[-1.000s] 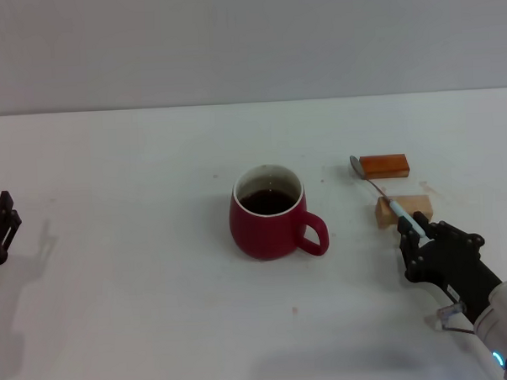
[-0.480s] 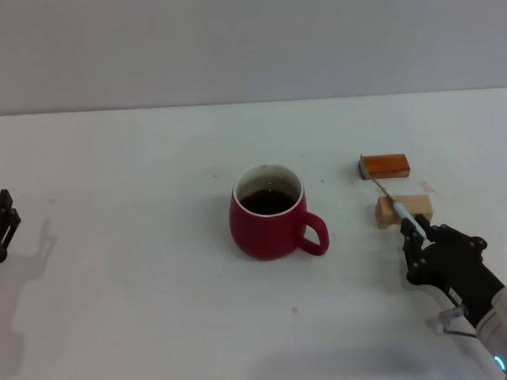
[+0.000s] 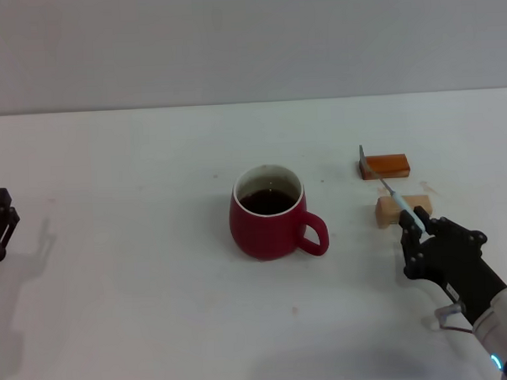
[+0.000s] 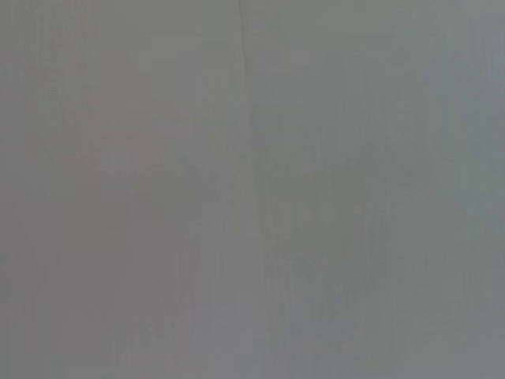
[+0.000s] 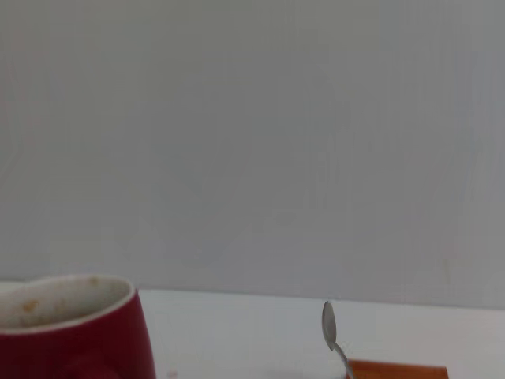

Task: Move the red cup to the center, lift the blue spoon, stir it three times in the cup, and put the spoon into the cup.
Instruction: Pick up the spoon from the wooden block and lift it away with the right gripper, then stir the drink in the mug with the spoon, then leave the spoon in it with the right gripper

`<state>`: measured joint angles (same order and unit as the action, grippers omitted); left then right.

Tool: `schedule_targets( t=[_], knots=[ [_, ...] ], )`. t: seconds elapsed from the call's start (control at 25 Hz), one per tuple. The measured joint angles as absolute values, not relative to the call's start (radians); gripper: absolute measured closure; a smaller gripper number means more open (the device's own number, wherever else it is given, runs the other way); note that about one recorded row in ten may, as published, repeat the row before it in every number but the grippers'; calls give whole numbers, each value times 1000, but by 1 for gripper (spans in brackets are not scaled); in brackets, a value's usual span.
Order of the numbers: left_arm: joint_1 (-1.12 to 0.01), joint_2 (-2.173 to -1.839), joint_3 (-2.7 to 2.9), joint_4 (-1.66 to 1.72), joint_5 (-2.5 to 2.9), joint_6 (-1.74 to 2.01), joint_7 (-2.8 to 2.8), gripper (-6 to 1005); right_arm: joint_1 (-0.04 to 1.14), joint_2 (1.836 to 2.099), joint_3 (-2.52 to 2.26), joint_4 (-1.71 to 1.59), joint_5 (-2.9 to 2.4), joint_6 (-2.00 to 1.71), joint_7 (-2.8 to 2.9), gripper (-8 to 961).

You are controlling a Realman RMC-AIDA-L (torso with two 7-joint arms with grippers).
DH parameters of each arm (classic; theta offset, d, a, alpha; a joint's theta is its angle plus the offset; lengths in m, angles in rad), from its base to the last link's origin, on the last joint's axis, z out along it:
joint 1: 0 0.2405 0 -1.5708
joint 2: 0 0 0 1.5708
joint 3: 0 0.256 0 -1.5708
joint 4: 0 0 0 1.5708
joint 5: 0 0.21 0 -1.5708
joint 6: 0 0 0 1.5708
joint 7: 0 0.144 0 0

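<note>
The red cup (image 3: 269, 214) stands at the middle of the white table (image 3: 134, 161), dark liquid inside, handle toward the front right. It also shows in the right wrist view (image 5: 71, 332). My right gripper (image 3: 413, 227) is to the cup's right, shut on the pale-blue handle of the blue spoon (image 3: 406, 212). The spoon's grey neck slants away toward the orange-brown block, and its bowl (image 5: 329, 322) is raised and turned edge-on. My left gripper (image 3: 0, 226) is parked at the far left edge.
An orange-brown block (image 3: 385, 166) and a tan wooden block (image 3: 403, 209) lie right of the cup, under and beside the spoon. The orange block's top shows in the right wrist view (image 5: 394, 369). The left wrist view shows only a plain grey surface.
The right gripper has lifted slightly with the spoon. The spoon's bowl has come up off the table and turned edge-on. The cup and left arm have not moved.
</note>
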<state>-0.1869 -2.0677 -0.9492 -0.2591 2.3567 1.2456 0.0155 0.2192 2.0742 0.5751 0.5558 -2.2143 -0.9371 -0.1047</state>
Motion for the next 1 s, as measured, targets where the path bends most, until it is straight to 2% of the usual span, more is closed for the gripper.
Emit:
schedule_targets(
  t=[0.12,0.24,0.56,0.64,0.84,1.0],
  knots=[
    [-187,-2068,-951,-259,2355,1246,16,148,218,2066,577,585,-2216,-936,-106,825],
    [-187,-2068,-952,-259,2355,1246,15,148,211,2048,577,639,-2217,-920,-123,824],
    [-187,-2068,-953,-259,2354,1242,15,148,108,1963,676,975,-2217,-705,-332,821],
    [-187,-2068,-952,-259,2355,1242,15,148,79,1953,716,1060,-2218,-640,-395,821],
    [-184,-2068,-949,-259,2355,1243,15,148,6,1956,831,1240,-2220,-431,-547,819],
    [-181,-2068,-950,-259,2355,1245,15,148,-41,1976,929,1368,-2222,-248,-629,818]
  ],
)
